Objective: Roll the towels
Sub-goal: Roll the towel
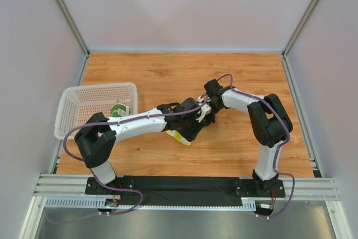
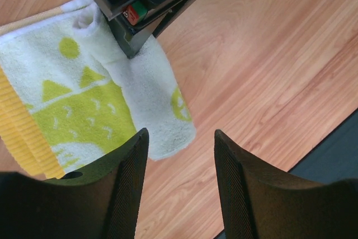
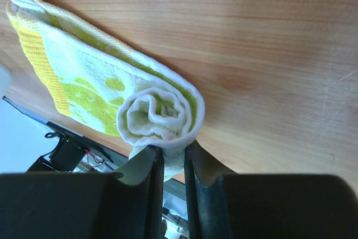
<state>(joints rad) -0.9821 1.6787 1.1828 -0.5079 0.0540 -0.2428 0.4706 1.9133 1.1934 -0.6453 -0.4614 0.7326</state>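
The lime-yellow towel [image 2: 84,104] lies on the wooden table, partly rolled from one end, its flat part with the yellow edging spread out. My right gripper [image 3: 173,149] is shut on the rolled end of the towel [image 3: 95,76], pinching the outer layer of the spiral. It also shows from above as the right gripper [image 2: 140,20]. My left gripper [image 2: 181,134] hovers open just past the towel's near corner, with the end of the towel's roll showing between its fingers. Both grippers meet mid-table, left gripper [image 1: 193,127] and right gripper [image 1: 205,111]. A green-and-white rolled towel [image 1: 118,109] sits in the basket.
A white mesh basket [image 1: 98,87] stands at the left of the table, beside the left arm's elbow. The two arms cross close together over the table's middle. Grey walls enclose the table on three sides, and a black strip runs along its near edge [image 2: 335,155].
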